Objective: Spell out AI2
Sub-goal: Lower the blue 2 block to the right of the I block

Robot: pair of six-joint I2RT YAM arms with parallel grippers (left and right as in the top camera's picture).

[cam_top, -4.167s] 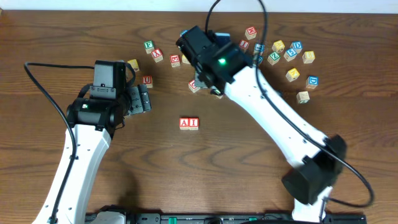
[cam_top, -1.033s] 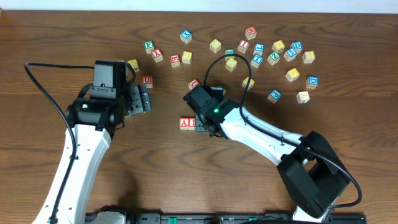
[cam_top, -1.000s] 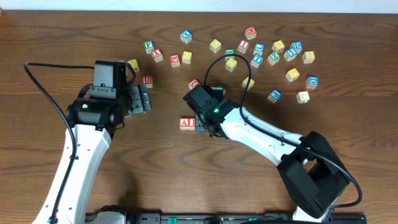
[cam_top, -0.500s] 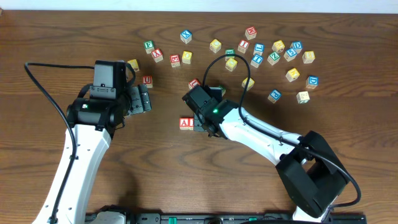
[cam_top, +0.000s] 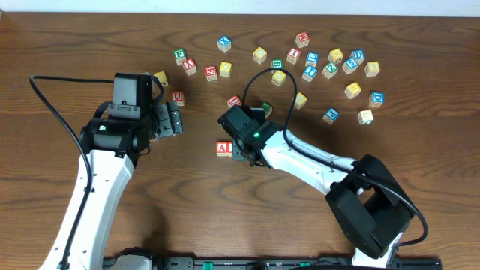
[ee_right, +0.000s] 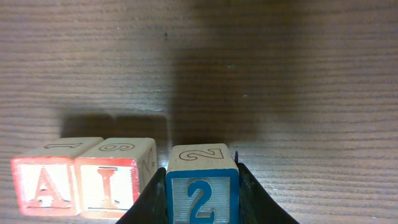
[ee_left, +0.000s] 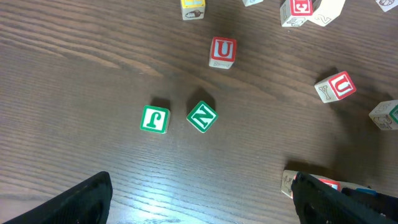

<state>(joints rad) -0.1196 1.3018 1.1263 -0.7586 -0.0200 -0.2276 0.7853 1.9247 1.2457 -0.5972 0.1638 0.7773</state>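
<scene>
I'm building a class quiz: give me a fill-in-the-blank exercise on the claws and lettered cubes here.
1. The right claw is shut on a wooden cube printed with a blue ___.
2. Left of it in the right wrist view stands the I cube, then the red ___ cube.
3. The left claw is ___.
4. Its view shows a green J cube beside a green ___ cube.
Missing: 2; A; open; N

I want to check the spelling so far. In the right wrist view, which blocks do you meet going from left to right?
red A block → red I block → blue 2 block
</scene>
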